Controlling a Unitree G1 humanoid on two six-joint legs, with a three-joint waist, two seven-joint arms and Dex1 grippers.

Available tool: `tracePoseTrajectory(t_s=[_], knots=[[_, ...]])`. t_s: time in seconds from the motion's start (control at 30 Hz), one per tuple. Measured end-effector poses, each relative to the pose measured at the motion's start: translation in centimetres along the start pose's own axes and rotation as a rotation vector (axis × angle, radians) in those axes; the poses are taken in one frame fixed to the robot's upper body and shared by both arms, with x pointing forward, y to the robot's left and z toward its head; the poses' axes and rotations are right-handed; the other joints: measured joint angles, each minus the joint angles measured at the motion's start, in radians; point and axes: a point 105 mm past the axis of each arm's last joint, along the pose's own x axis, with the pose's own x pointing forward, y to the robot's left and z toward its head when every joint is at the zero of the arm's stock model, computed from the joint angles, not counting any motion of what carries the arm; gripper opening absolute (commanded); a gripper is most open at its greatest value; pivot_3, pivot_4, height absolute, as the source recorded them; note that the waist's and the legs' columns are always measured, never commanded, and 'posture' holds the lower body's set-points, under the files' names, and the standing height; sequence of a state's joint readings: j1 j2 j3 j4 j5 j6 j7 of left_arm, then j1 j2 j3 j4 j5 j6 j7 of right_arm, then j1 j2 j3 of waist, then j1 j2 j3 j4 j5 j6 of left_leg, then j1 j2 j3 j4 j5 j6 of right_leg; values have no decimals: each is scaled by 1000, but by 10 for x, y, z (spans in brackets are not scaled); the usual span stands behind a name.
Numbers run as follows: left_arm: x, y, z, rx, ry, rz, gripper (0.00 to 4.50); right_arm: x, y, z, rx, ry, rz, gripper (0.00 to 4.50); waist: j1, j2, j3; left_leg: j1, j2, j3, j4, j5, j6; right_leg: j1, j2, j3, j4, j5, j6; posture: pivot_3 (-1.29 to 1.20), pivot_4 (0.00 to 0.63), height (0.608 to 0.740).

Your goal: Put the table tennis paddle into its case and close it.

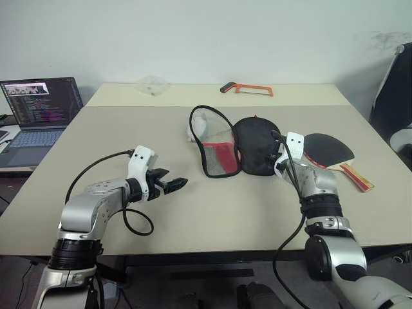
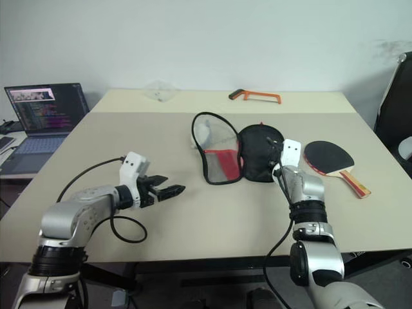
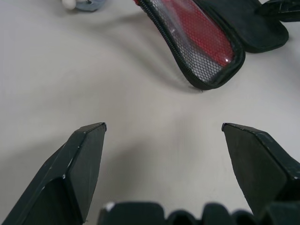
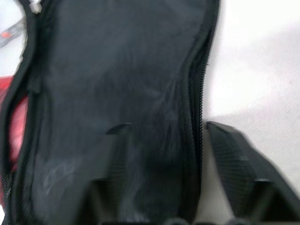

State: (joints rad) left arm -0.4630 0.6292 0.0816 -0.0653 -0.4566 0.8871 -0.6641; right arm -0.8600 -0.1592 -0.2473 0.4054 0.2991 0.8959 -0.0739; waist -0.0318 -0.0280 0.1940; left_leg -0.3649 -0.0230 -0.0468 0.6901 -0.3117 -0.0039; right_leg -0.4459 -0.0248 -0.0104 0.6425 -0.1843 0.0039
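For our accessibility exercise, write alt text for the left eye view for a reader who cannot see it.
A paddle-shaped black and red fabric case lies unzipped and spread open on a beige table, with a black-faced wooden-handled table tennis paddle beside it. The right hand is at the case's edge; the open left hand hovers nearer.

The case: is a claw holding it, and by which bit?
Nothing seems held. The right claw stands open astride the zip edge of the case, not pinching it. The left claw is open and empty.
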Motion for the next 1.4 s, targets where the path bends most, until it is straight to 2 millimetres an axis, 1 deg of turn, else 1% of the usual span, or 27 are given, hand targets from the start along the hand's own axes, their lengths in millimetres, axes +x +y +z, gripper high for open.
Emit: tracePoseTrajectory(t_s=[0.07,0.13,0.2,0.3,0.37,0.4,0.5,0.57,0.63,0.77,0.83,0.93,1.0,1.17,1.4], knots=[[1,0,4,9,-8,-5,4339,-13,-2,11,-57,-16,38,4472,1,0,0,0,0,0,0,0,0,0,0,0,-1,0,0,0,150,740],[1,2,4,11,-9,-2,4339,-27,-8,28,-112,-48,66,4472,2,1,0,0,0,0,0,0,0,0,0,0,-1,0,0,0,150,740],[0,3,4,10,-9,-6,4339,-40,-22,47,-187,-80,64,4472,3,1,0,0,-1,0,0,0,0,0,0,-1,-1,-2,3,0,150,740],[0,3,5,21,-15,-18,4339,-56,-52,74,-277,-101,36,4472,3,0,0,0,0,1,-1,0,0,1,1,-1,-2,-3,4,0,150,740],[0,1,7,28,-22,-34,4339,-61,-65,84,-340,-99,29,4472,3,0,0,1,0,2,-2,0,0,1,2,0,-3,-3,5,0,150,740],[0,-1,7,32,-24,-48,4339,-60,-77,86,-362,-83,10,4472,2,0,1,1,1,3,-3,0,0,1,2,0,-4,-3,5,0,150,740],[1,-5,7,37,-22,-79,4339,-61,-130,84,-399,4,-79,4472,2,0,1,1,1,8,-8,1,2,2,3,1,-11,-2,4,0,150,740],[3,-7,8,45,-23,-88,4339,-59,-148,79,-410,55,-95,4472,-2,0,1,2,1,11,-10,1,2,2,3,2,-13,-1,3,0,150,740],[6,-11,11,53,-29,-103,4339,-56,-159,71,-421,102,-91,4472,-3,0,1,2,2,13,-11,1,2,1,3,3,-14,1,1,0,150,740],[9,-14,14,61,-35,-114,4339,-51,-173,57,-433,165,-82,4472,-2,0,1,1,2,14,-12,1,2,0,2,4,-14,1,1,0,150,740],[9,-14,14,60,-36,-115,4339,-48,-176,51,-455,189,-85,4472,0,0,1,1,2,14,-12,1,2,0,2,4,-15,1,1,0,150,740],[10,-15,14,58,-38,-116,4339,-43,-179,34,-475,241,-84,4472,1,0,1,1,1,13,-12,1,1,1,1,4,-14,1,1,0,150,740],[10,-16,14,56,-41,-119,4339,-43,-184,27,-486,268,-100,4472,2,0,1,1,1,12,-12,2,1,0,1,4,-14,1,1,0,150,740],[11,-18,15,60,-47,-121,4339,-43,-189,25,-527,271,-122,4472,2,0,1,1,1,8,-12,2,0,1,1,3,-14,1,1,0,150,740],[10,-17,11,53,-40,-106,4339,-47,-196,23,-512,282,-141,4472,6,0,1,2,0,6,-11,3,-1,3,1,2,-14,1,1,0,150,740]])
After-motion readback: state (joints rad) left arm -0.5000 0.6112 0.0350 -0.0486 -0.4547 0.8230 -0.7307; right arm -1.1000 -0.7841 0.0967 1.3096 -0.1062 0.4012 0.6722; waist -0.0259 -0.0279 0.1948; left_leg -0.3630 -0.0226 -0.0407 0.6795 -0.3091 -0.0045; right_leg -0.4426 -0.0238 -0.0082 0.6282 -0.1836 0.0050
